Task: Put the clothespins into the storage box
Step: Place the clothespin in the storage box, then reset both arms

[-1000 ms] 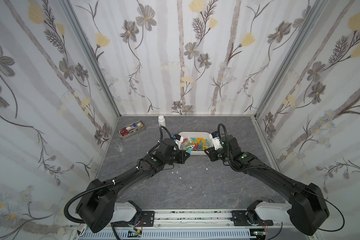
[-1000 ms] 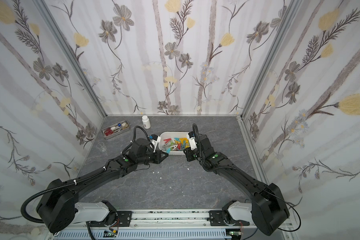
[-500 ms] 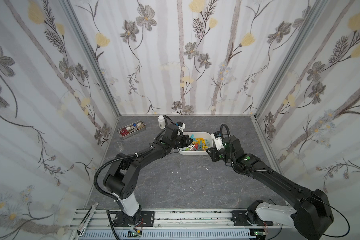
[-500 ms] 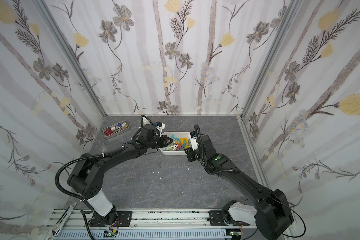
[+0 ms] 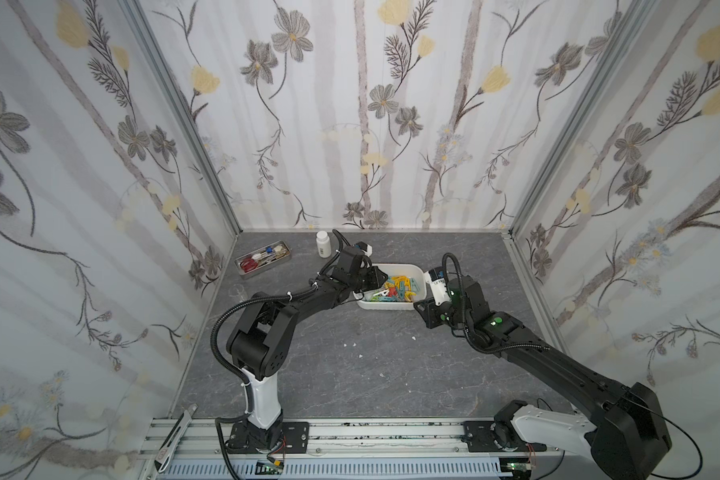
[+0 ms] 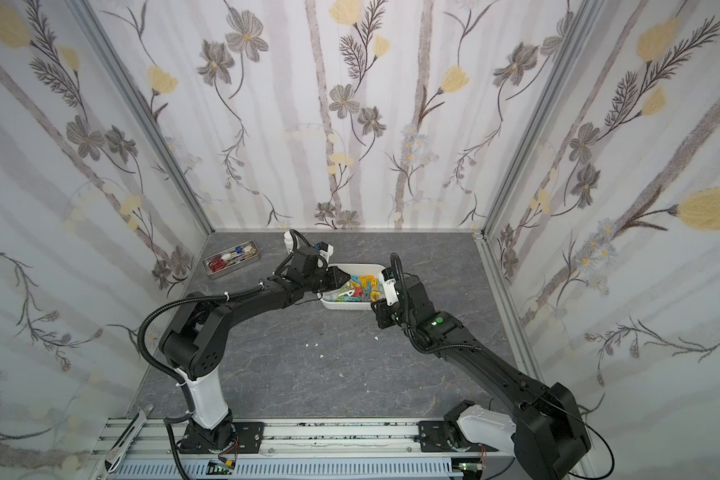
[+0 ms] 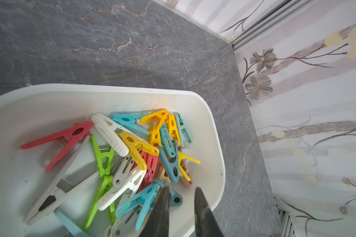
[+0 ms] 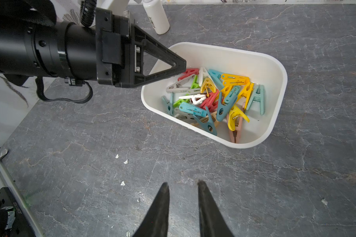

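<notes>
Two arms reached in: the left arm [image 5: 292, 305] and the right arm [image 5: 558, 365]. One white box [image 8: 245, 59] stood mid-table, holding all the clothespins [image 8: 214, 96], about two dozen, too heaped for an exact count. One metal tray [image 5: 262, 261] and one white bottle [image 5: 323, 243] sat near the back. The left gripper [image 7: 182, 188] hung over the heap, jaws slightly parted, gripping nothing. The right gripper [image 8: 183, 183] hovered over bare table [image 5: 350, 374] near the box, narrowly parted and empty. A few white crumbs [image 8: 123, 162] dotted the grey marbled top. Three floral-papered walls [image 5: 391, 124] enclosed it.
</notes>
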Action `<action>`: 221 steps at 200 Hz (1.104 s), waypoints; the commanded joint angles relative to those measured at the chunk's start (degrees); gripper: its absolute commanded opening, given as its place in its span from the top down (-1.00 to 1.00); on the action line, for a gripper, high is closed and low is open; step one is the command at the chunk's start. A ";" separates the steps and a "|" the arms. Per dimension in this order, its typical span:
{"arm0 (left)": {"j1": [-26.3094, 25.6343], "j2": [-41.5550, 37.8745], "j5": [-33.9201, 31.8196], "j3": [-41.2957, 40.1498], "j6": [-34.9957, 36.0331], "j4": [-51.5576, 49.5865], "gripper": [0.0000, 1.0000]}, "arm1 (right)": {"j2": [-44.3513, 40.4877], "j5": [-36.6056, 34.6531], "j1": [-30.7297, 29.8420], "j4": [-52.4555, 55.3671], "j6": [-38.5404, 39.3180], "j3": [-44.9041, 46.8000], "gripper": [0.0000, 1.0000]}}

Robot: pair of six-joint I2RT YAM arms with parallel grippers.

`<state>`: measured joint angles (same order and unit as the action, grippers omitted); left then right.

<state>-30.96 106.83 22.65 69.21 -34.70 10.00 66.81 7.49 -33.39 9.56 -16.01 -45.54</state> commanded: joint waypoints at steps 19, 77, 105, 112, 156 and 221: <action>0.02 -1.94 -0.52 -0.83 -0.04 1.77 0.53 | -0.45 -0.02 -0.08 -1.03 -0.51 0.19 0.46; 0.02 -5.91 -1.91 -4.07 1.94 -1.55 0.51 | -1.06 -0.70 -0.10 -1.74 -0.97 1.65 0.45; 0.02 -11.75 -5.33 -7.44 6.27 -8.25 0.39 | -1.24 -1.21 0.10 -2.61 -1.56 1.95 0.40; 0.11 -13.49 -6.54 -8.42 7.00 -9.72 0.36 | -1.08 -1.54 0.22 -2.74 -1.60 3.84 0.40; 2.62 -26.35 -8.04 -18.06 7.44 -11.25 -0.17 | -1.35 -5.32 0.88 -3.46 -2.42 3.52 0.11; 13.72 -36.70 -22.68 -24.06 6.00 -11.24 -1.00 | -4.54 -16.59 4.82 -10.20 4.13 2.74 -0.86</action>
<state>-20.56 71.40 8.95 45.52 -28.86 -2.24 63.29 -1.85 -29.85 5.96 -16.99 -42.33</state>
